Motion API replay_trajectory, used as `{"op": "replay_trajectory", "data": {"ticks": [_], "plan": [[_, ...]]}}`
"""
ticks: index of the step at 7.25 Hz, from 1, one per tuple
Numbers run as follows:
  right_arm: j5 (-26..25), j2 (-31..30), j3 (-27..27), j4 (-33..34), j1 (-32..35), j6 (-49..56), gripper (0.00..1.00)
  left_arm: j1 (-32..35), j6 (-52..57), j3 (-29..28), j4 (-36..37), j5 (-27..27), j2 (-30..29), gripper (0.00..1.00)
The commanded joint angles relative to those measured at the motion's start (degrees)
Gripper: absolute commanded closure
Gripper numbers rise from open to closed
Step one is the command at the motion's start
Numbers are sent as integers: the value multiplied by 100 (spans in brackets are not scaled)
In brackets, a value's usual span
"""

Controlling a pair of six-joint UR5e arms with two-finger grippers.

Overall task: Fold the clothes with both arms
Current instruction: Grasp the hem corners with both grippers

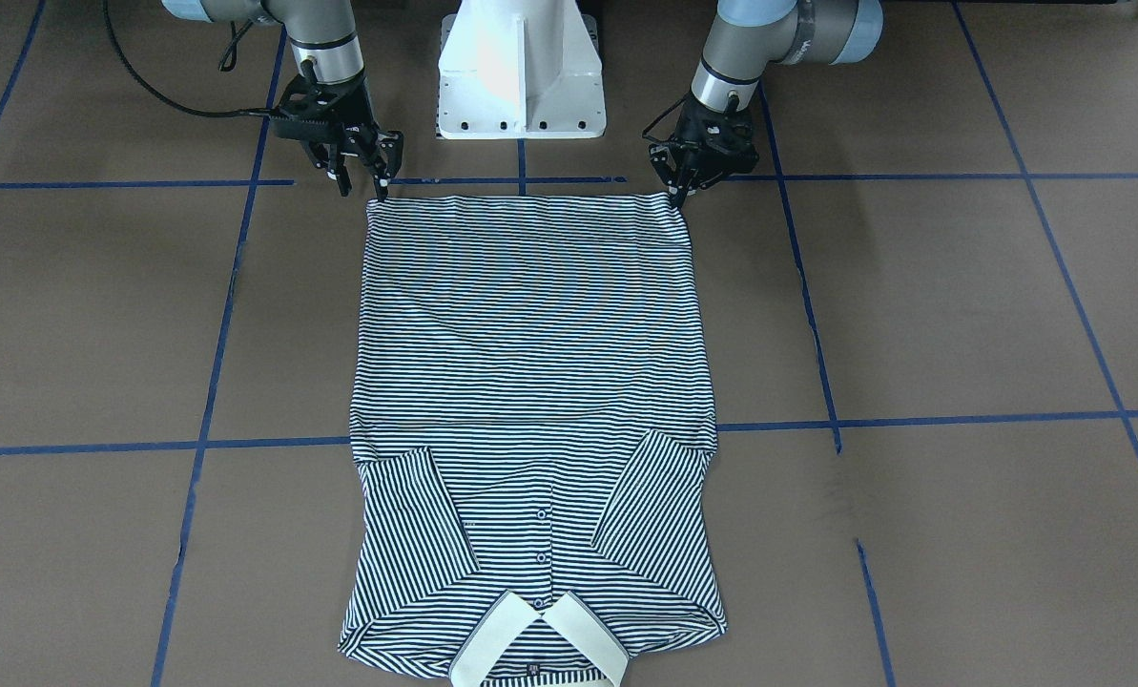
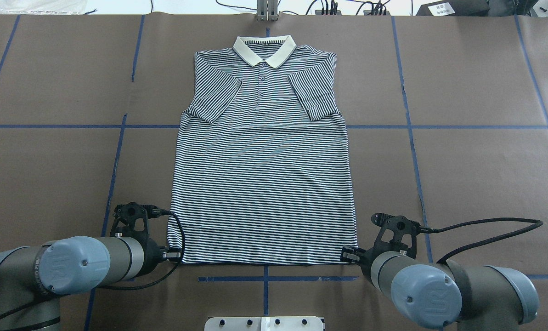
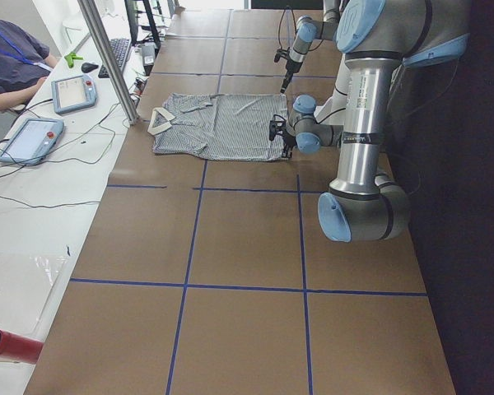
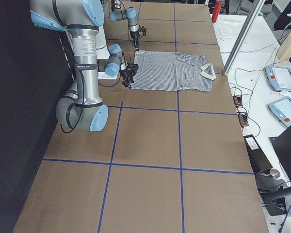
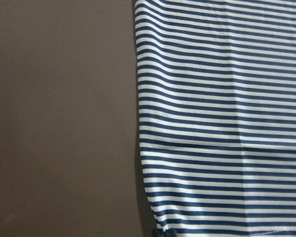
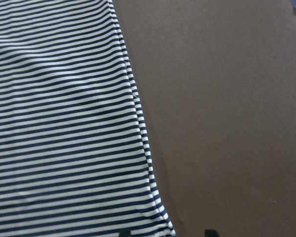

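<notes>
The striped polo shirt (image 1: 530,363) lies flat and face up on the brown table, its cream collar (image 2: 264,48) far from the robot and both sleeves folded in over the chest. My left gripper (image 1: 675,197) is at one hem corner, and its fingers look shut on the fabric. The left wrist view shows the tips (image 5: 165,232) together at the shirt's (image 5: 227,123) edge. My right gripper (image 1: 363,186) is open at the other hem corner. In the right wrist view its fingertips (image 6: 123,233) straddle the shirt's (image 6: 64,138) side edge.
The white pedestal base (image 1: 521,76) stands between the arms, just behind the hem. Blue tape lines (image 2: 264,126) cross the brown table. A metal pole (image 3: 111,58), tablets (image 3: 29,140) and a seated person (image 3: 8,58) are beyond the collar end.
</notes>
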State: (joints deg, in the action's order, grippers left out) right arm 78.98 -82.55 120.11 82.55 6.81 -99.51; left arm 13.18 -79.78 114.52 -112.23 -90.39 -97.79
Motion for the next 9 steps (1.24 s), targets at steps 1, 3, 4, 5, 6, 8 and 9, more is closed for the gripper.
{"op": "replay_trajectory", "data": {"ticks": [1, 3, 4, 5, 6, 8, 9], "plan": [[-14, 28, -102, -2, -101, 2, 47, 0, 6, -8, -1, 109, -12, 100], [-14, 37, -128, -2, -101, 46, 51, 0, 6, 1, -1, 118, -4, 100], [-49, 37, -146, -2, -101, 72, 51, 0, 6, 9, -1, 118, -4, 100], [-162, 54, -155, -2, -110, 125, 51, 0, 6, 9, -1, 118, -4, 100], [-189, 63, -172, -2, -110, 169, 51, 0, 6, 18, -1, 118, -4, 100], [-198, 63, -225, -2, -101, 222, 51, 0, 6, 27, -1, 118, 5, 100], [-190, 72, -234, -2, -110, 213, 51, 0, 6, 44, -1, 118, 5, 100]]}}
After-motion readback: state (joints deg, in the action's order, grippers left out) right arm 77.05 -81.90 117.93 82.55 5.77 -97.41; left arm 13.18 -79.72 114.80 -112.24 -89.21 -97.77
